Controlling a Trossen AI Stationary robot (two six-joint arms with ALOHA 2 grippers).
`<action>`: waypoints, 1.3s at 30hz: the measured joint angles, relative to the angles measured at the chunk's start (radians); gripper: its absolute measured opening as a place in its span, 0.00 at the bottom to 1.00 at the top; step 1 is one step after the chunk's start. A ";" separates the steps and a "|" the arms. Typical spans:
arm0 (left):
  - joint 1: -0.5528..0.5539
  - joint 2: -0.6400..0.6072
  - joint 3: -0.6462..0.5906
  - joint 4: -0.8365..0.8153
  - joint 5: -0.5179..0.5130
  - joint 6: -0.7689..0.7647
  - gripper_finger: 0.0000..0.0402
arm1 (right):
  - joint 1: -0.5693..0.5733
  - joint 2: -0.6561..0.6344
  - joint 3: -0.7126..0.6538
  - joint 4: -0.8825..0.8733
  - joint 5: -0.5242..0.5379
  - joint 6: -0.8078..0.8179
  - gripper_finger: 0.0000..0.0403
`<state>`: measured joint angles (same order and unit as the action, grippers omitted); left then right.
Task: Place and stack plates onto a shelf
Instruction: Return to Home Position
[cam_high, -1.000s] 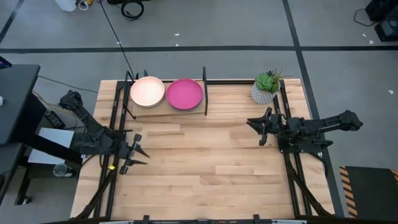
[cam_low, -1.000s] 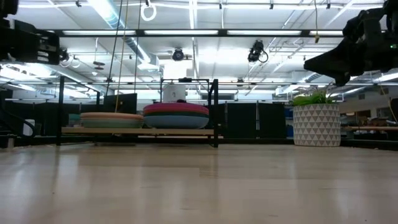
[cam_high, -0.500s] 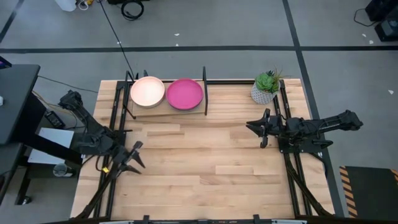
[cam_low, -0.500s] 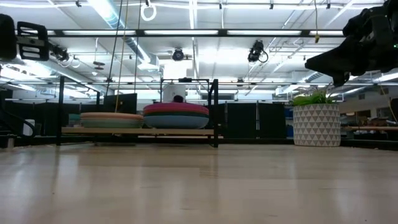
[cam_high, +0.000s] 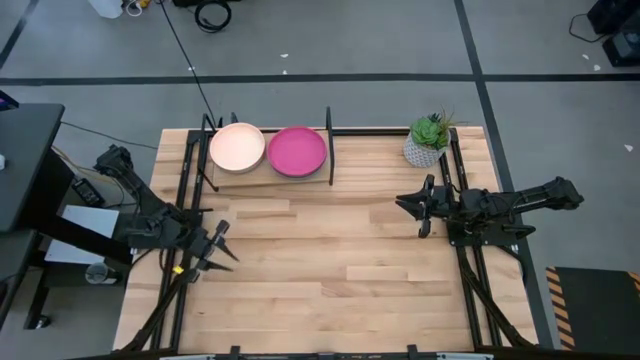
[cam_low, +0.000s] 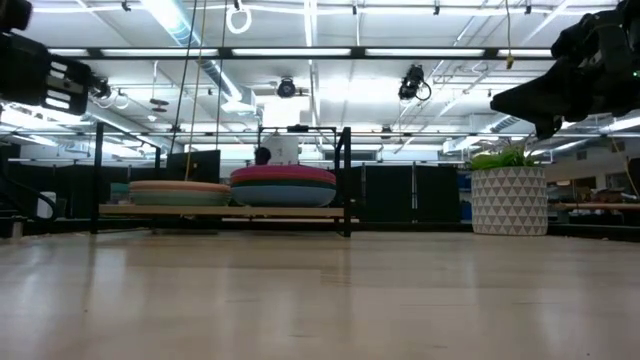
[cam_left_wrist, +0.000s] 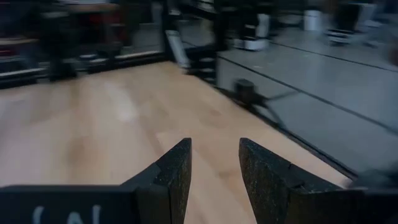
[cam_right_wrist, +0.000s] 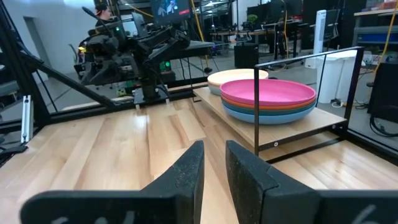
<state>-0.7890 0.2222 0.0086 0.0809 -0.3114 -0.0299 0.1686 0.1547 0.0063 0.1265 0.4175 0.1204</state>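
- Light wooden plank tabletop (cam_high: 320, 270) with black rails down both sides, sitting on a grey floor (cam_high: 350, 40) with dark tape lines (the low view shows a big workshop hall with strip lights overhead).
- Green succulent in a white patterned pot (cam_high: 428, 141) stands at the far right corner of the tabletop.
- The shelf, a light wooden board in a black metal-tube frame (cam_high: 250, 177), is at the far edge, left of centre.
- Two stacks sit side by side on it. From above you only see the tops: a cream-peach round plate (cam_high: 237, 147) on the left and a magenta round plate (cam_high: 297, 151) just beside it on the right.
- The right wrist view shows the magenta stack's layers: orange-red under the magenta, then teal, then blue at the bottom (cam_right_wrist: 268, 112).
- Left tool (cam_high: 222, 245) hovers over the left edge of the tabletop, pointing inward, well apart from the shelf. Its fingers (cam_left_wrist: 177, 168) are spread, with bare wood showing between them, gripping nothing.
- Right tool (cam_high: 408, 205) hangs over the right side near the plant, pointing toward the left arm. Its fingers (cam_right_wrist: 189, 171) are a narrow gap apart, also gripping nothing.
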 joint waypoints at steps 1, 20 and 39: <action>0.000 0.000 0.000 0.005 -0.037 -0.009 0.35 | 0.000 0.000 0.000 0.000 0.000 0.000 0.18; 0.001 0.000 0.000 0.014 -0.189 -0.029 0.35 | 0.000 0.000 0.000 0.000 0.000 0.000 0.18; 0.001 0.000 0.000 0.013 -0.189 -0.027 0.35 | 0.000 0.000 0.000 0.000 0.000 0.000 0.18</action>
<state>-0.7883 0.2221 0.0086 0.0940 -0.5003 -0.0566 0.1684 0.1547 0.0063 0.1268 0.4171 0.1204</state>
